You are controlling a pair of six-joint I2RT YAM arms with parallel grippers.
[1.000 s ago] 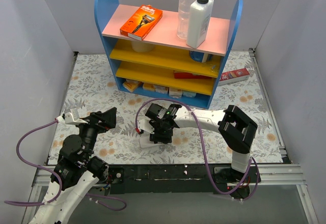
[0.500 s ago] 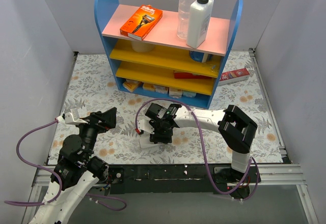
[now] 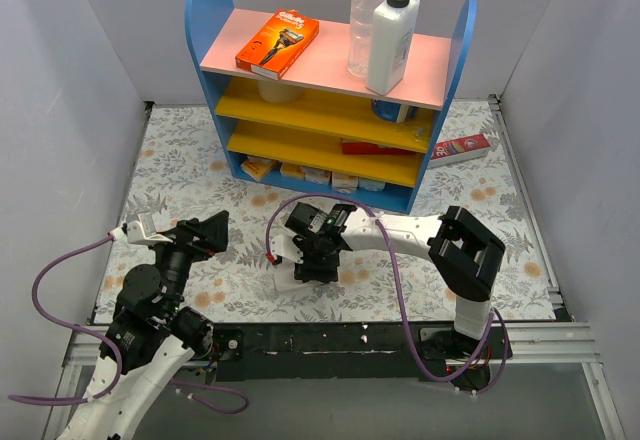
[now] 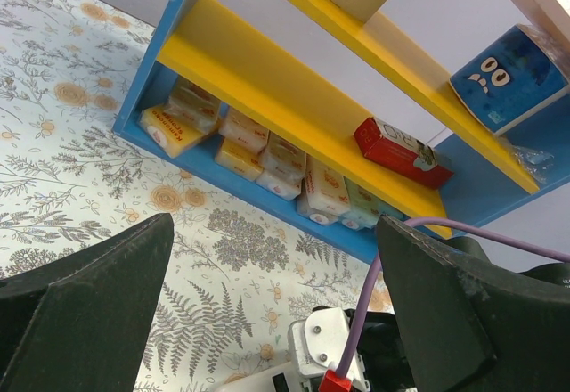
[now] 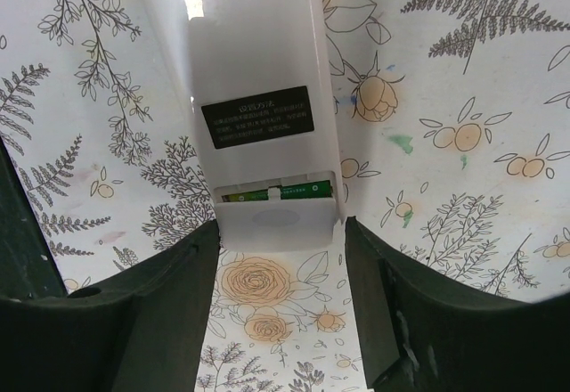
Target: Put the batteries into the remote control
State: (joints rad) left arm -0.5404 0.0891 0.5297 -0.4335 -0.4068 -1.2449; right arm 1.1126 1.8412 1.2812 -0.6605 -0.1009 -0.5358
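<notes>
Your right gripper point(image 5: 280, 232) stands partly open astride one end of the remote point(image 5: 258, 53), which lies back up by the middle of the table's point(image 5: 445, 98) near edge. Its half-covered battery bay point(image 5: 233, 198) holds a green battery point(image 5: 280, 191). Your left gripper point(image 4: 267, 312) gapes wide, empty.

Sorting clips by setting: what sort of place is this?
Probably a robotics lab cell staged as a home: plain grey partition walls, a floral-print table cover, and a blue-sided shelf unit with yellow boards holding household goods.

Remote control point(image 5: 263, 53), batteries point(image 5: 278, 193) inside, lies on the table point(image 3: 180, 155) before the shelf point(image 3: 320, 110)
</notes>
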